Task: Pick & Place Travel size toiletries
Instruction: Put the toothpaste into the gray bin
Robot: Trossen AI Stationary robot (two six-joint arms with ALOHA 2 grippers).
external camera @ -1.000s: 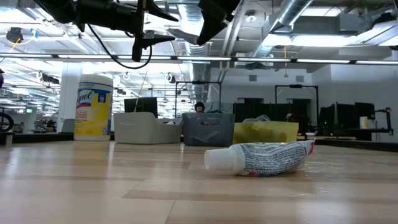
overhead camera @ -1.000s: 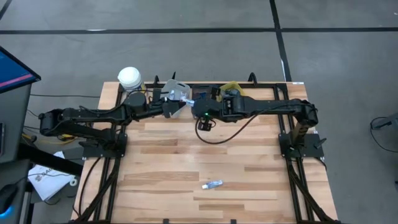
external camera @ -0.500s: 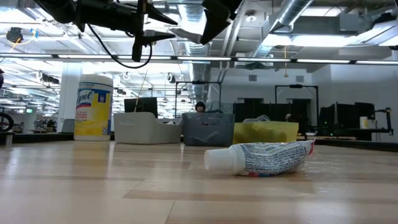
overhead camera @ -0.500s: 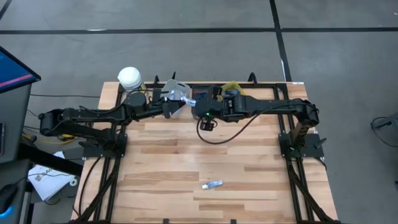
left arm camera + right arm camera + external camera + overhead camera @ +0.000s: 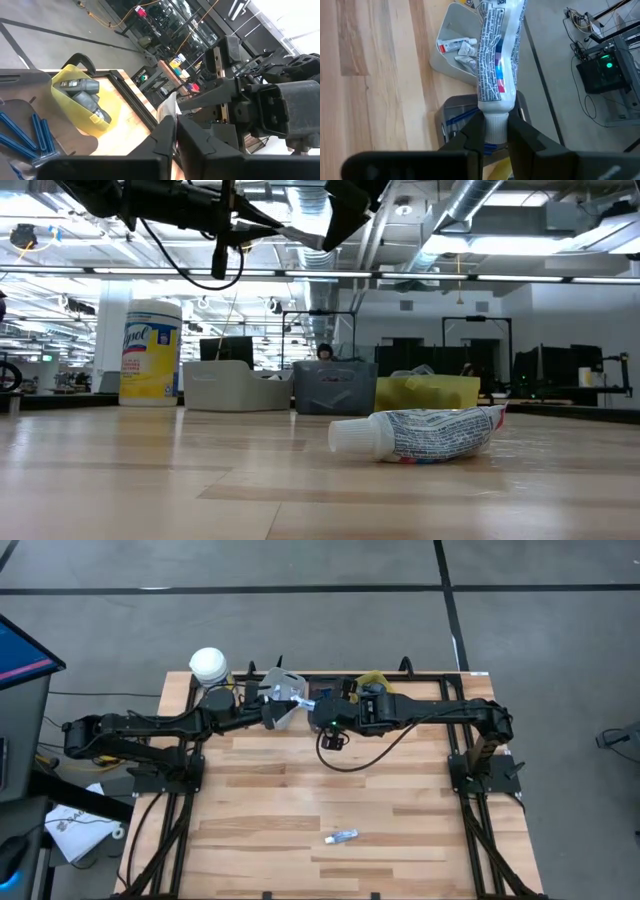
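Note:
A white tube point(image 5: 497, 50) with blue and red marks hangs in the air between my two grippers, above the bins at the table's far edge. My right gripper point(image 5: 495, 131) is shut on its cap end. My left gripper point(image 5: 171, 131) is shut on its flat tail end. In the high view the two grippers meet tip to tip, left point(image 5: 292, 701) and right point(image 5: 312, 706). A second white tube point(image 5: 341, 836) lies on its side on the wood near the table's front, also visible in the low view point(image 5: 420, 435). My left gripper pinches the tube's thin flat tail point(image 5: 169, 107) between its two fingers, coming level from the table's left. The tail stands edge-on in the gap. The tube is clear of the table and bins. My right gripper pinches the tube's white cap and neck point(image 5: 495, 122) between its two fingers, coming at a downward slant from the table's right. The tube runs on straight ahead of the fingers, in line with them, clear of everything below.
Three bins stand along the far edge: a grey one point(image 5: 283, 683) with tubes, a dark one point(image 5: 451, 122) with blue razors point(image 5: 30, 132), and a yellow one point(image 5: 75, 100) with dark grey bottles. A white-lidded yellow jar point(image 5: 208, 665) stands at the far left. Bare wood fills the middle.
My left gripper has shut on the tube's tail: its fingers stood apart around it a second ago and now meet on it. Both arms and the tube have otherwise kept still.

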